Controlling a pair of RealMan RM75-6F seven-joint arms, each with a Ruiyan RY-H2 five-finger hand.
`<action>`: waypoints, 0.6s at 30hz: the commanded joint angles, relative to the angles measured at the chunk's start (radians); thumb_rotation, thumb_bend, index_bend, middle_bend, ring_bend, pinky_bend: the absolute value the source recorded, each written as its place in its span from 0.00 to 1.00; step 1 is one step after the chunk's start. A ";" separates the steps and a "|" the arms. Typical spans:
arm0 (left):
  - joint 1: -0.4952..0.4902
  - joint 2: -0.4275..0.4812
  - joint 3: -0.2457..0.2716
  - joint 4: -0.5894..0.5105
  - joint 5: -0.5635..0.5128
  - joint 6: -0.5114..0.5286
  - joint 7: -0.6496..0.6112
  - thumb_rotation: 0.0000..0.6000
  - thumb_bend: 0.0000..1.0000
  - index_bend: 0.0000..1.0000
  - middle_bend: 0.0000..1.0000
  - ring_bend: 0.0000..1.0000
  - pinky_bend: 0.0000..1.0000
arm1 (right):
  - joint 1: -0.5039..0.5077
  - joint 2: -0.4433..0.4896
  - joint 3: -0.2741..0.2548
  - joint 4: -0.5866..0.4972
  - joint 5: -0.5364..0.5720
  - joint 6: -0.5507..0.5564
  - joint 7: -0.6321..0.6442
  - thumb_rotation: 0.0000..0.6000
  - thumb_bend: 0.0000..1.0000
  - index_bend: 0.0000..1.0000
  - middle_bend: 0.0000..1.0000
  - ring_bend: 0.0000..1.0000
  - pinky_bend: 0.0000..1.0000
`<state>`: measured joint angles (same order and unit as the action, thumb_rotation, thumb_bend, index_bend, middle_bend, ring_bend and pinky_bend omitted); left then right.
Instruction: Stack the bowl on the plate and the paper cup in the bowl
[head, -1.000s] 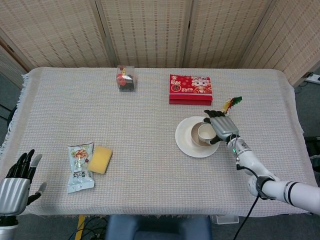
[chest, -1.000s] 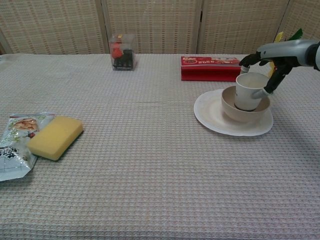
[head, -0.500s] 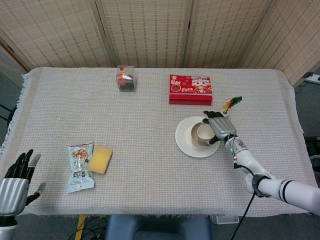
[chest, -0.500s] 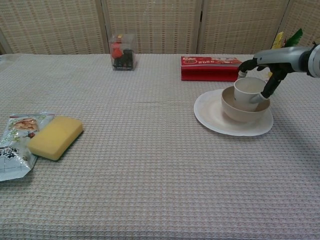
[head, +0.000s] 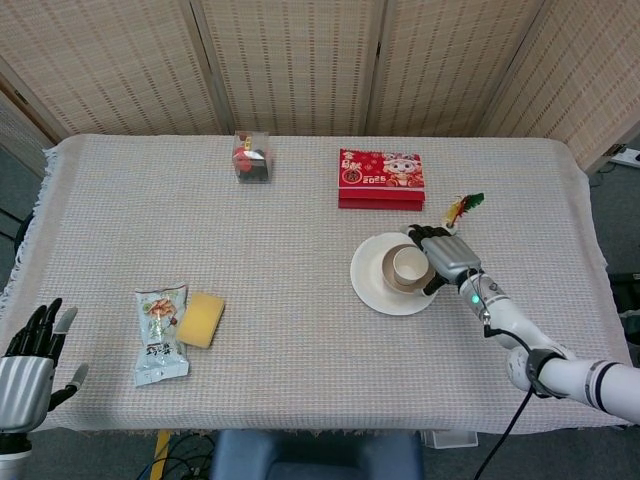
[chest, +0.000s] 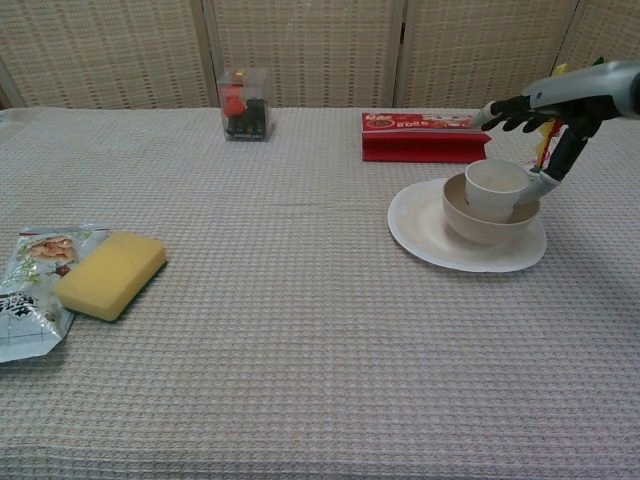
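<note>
The paper cup (chest: 497, 186) stands upright inside the bowl (chest: 490, 219), which sits on the plate (chest: 420, 222) at about 3 o'clock of the surface (head: 300, 300). The right hand (chest: 545, 110) hangs over the cup; the chest view shows its fingers (chest: 500, 109) spread above the rim, holding nothing, with the thumb tip at the cup's side, whereas the head view hides that gap. Only the head view shows the left hand (head: 28, 365), fingers apart, at 8 o'clock, to the left of a sponge (head: 201, 318) and snack packet (head: 160, 335).
</note>
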<state>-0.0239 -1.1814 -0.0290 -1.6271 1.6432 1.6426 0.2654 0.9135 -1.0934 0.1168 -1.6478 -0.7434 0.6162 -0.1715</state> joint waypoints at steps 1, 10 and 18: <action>0.001 0.000 0.001 -0.001 0.002 0.002 0.002 1.00 0.31 0.00 0.00 0.00 0.26 | -0.077 0.166 0.043 -0.197 -0.130 0.077 0.072 1.00 0.12 0.00 0.00 0.00 0.00; -0.001 -0.004 0.008 -0.009 0.015 -0.004 0.023 1.00 0.31 0.00 0.00 0.00 0.26 | -0.415 0.246 -0.033 -0.273 -0.637 0.482 0.261 1.00 0.11 0.00 0.00 0.00 0.00; -0.011 -0.012 0.002 0.000 0.009 -0.019 0.025 1.00 0.31 0.00 0.00 0.00 0.26 | -0.594 0.078 -0.115 -0.034 -0.777 0.721 0.317 1.00 0.11 0.00 0.00 0.00 0.00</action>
<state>-0.0347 -1.1934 -0.0267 -1.6276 1.6525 1.6239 0.2904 0.3880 -0.9521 0.0421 -1.7685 -1.4623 1.2669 0.1037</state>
